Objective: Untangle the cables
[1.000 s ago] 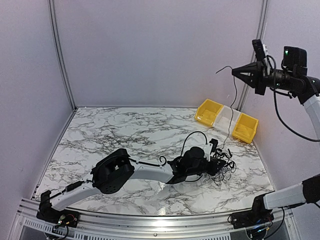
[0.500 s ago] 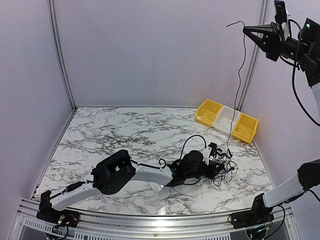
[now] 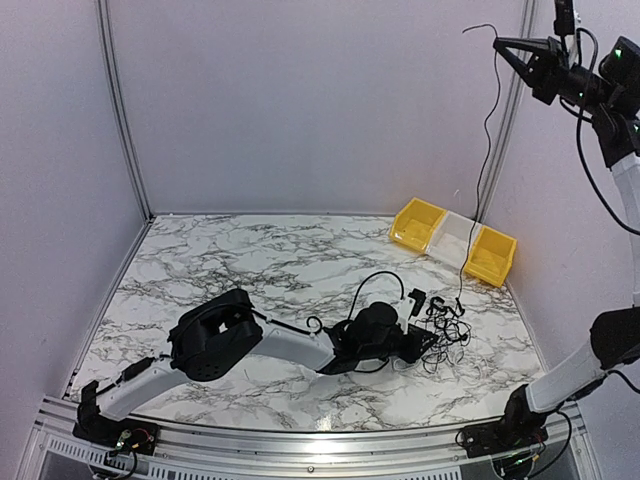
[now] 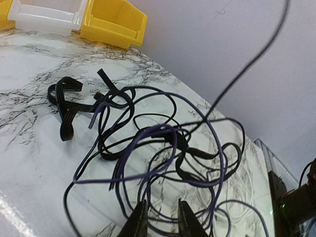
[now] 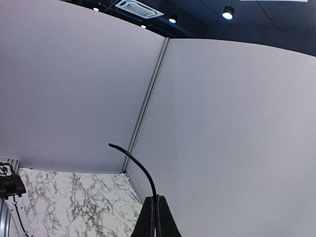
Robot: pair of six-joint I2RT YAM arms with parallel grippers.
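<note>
The cables point(image 3: 441, 324) lie in a loose tangle of thin black and purplish wires on the marble table, right of centre. My left gripper point(image 3: 418, 338) rests at the tangle's near-left edge. In the left wrist view its jaws point(image 4: 160, 223) stand narrowly apart, with strands of the tangle point(image 4: 163, 143) crossing between them. My right gripper point(image 3: 502, 45) is high at the top right, shut on one thin black cable point(image 3: 487, 150) that hangs down into the tangle. The right wrist view shows that cable's end point(image 5: 136, 165) curling out above the closed jaws point(image 5: 156, 217).
Two yellow bins point(image 3: 418, 222) point(image 3: 490, 255) with a white bin point(image 3: 455, 235) between them stand at the back right corner; they also show in the left wrist view point(image 4: 113, 24). A flat black ribbon cable point(image 4: 66, 106) lies at the tangle's left side. The table edge is close on the right.
My right gripper rose up and to the right with the cable, which still hangs in slack waves. My left arm drew back leftward, and the tangle shifted slightly with it.
</note>
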